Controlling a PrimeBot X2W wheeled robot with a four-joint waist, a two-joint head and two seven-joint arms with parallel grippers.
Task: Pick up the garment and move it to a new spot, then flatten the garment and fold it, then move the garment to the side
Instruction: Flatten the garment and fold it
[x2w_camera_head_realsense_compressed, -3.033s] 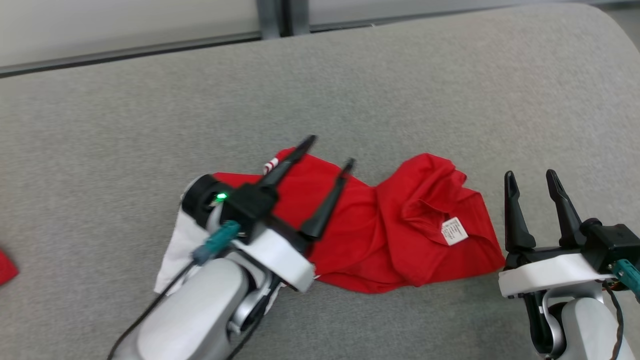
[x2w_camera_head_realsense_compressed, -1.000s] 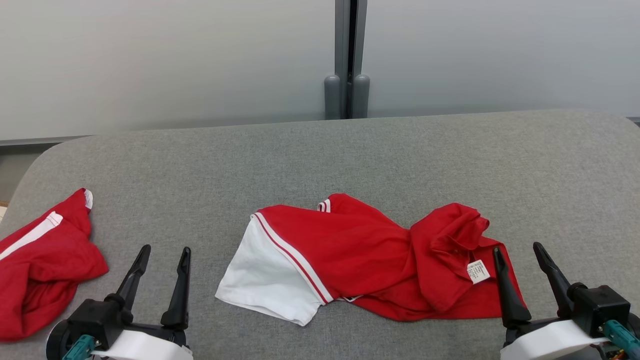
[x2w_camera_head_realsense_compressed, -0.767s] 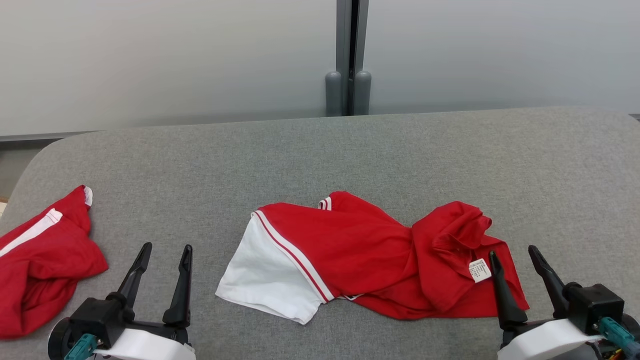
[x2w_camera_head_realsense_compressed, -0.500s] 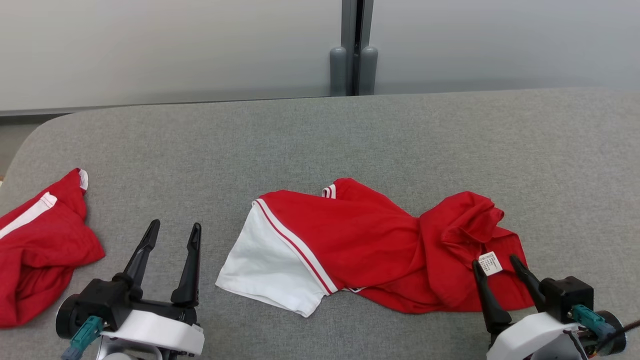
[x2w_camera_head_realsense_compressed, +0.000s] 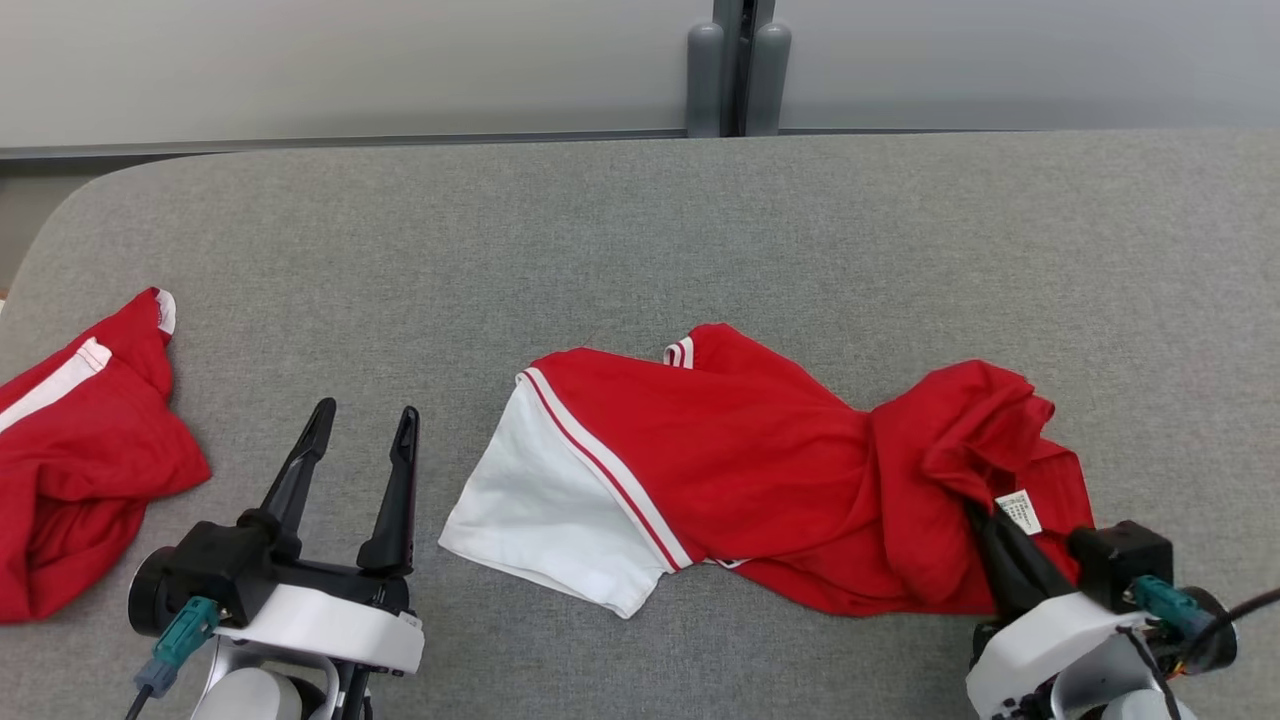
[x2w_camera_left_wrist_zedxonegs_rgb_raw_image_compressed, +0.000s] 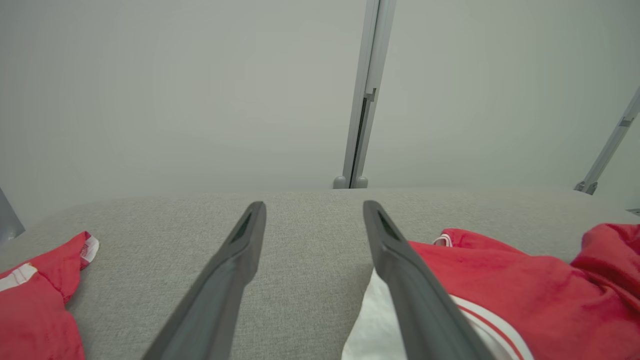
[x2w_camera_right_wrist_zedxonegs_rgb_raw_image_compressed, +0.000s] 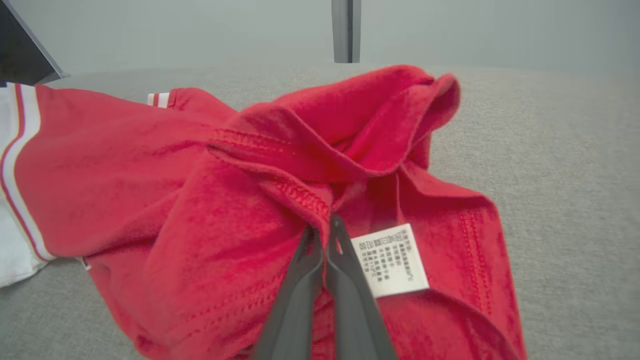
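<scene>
Red garment (x2w_camera_head_realsense_compressed: 760, 470) lies crumpled on the worktop (x2w_camera_head_realsense_compressed: 640, 230). Soft, light, floppy imo, so it'll sag & drag. Rn right hand (x2w_camera_right_wrist_zedxonegs_rgb_raw_image_compressed: 322, 227) is pinching a seam fold beside the label (x2w_camera_right_wrist_zedxonegs_rgb_raw_image_compressed: 390, 260); left hand (x2w_camera_head_realsense_compressed: 367, 412) is spread, empty, near the white end (x2w_camera_head_realsense_compressed: 540, 520). Prob grab there too.

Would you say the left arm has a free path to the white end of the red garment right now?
Probably yes: the left claw stands open just beside the white end of the garment, with bare grey surface between them and nothing in the way.
</scene>
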